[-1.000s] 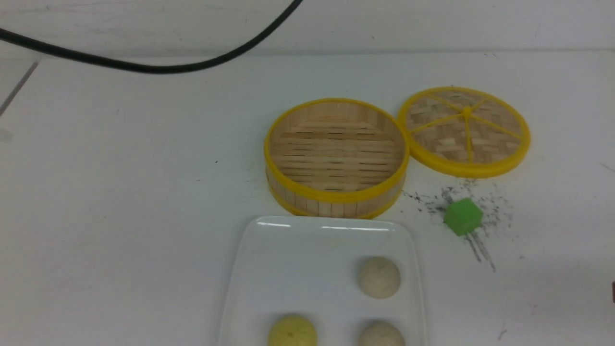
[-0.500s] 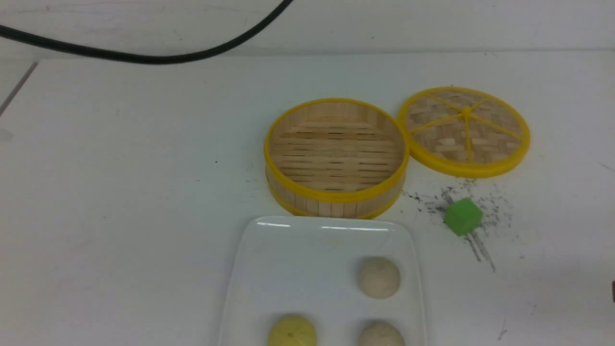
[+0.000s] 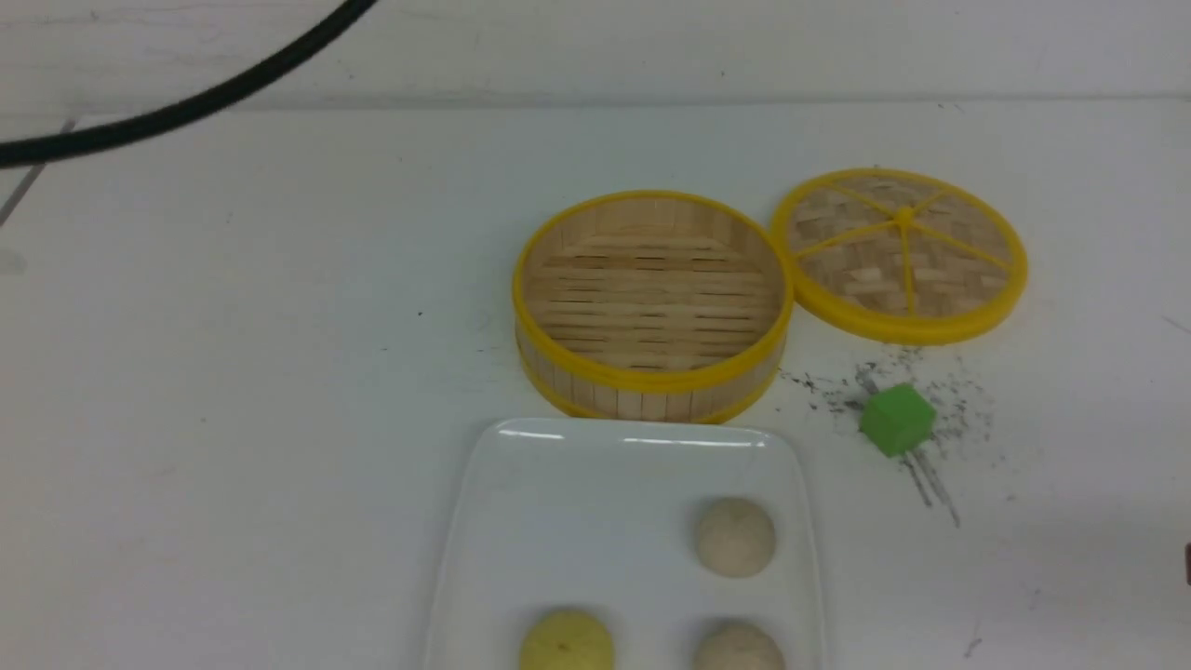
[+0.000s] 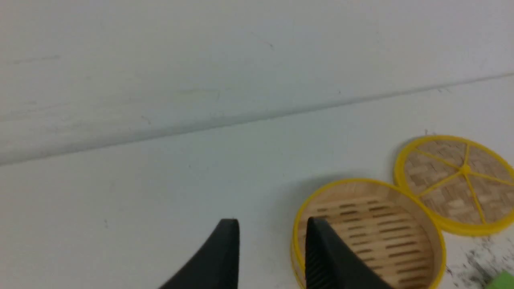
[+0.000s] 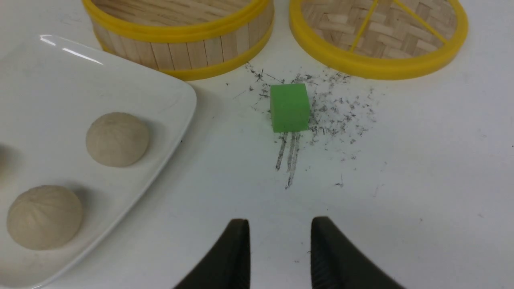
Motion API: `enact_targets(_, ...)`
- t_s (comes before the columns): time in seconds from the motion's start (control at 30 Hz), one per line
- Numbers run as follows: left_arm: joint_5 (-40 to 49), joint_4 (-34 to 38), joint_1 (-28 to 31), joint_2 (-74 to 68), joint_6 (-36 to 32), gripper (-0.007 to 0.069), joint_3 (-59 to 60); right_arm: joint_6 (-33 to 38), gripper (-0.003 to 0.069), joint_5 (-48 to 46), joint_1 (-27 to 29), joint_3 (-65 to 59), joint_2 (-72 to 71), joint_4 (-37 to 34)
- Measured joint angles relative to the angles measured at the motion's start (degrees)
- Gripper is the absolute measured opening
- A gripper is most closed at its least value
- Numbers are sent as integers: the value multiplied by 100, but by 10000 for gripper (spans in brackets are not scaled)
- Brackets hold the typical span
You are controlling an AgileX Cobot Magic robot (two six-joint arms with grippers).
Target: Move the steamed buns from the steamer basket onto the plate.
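The front view looks forward and down across the white surface (image 3: 233,372), from the plate (image 3: 577,502) side of the steamer basket (image 3: 651,395), at middle distance. The left wrist view faces the basket from farther off, past the left gripper (image 4: 273,222). The right wrist view hangs low and close, facing the basket past the right gripper (image 5: 280,222), with the green cube (image 5: 289,107) in front of it. All three views share the basket and the woven lid (image 3: 901,253) beside it.
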State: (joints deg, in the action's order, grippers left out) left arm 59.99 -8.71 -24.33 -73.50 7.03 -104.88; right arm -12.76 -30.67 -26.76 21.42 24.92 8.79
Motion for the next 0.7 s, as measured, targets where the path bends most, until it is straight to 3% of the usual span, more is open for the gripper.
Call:
enact_targets(0.2, 873, 826, 0, 234, 6, 231, 66, 0, 242, 0, 0, 0, 0, 0)
enact_targets(0.43, 1072, 596, 0, 506, 6, 231, 610, 0, 242, 0, 0, 0, 0, 0)
enact_targets(0.57, 605, 280, 0, 539, 12, 231, 1426, 0, 242, 0, 0, 0, 0, 0)
enact_targets(0.7, -709, 222, 0, 485, 17, 232, 2820, 0, 242, 0, 0, 0, 0, 0)
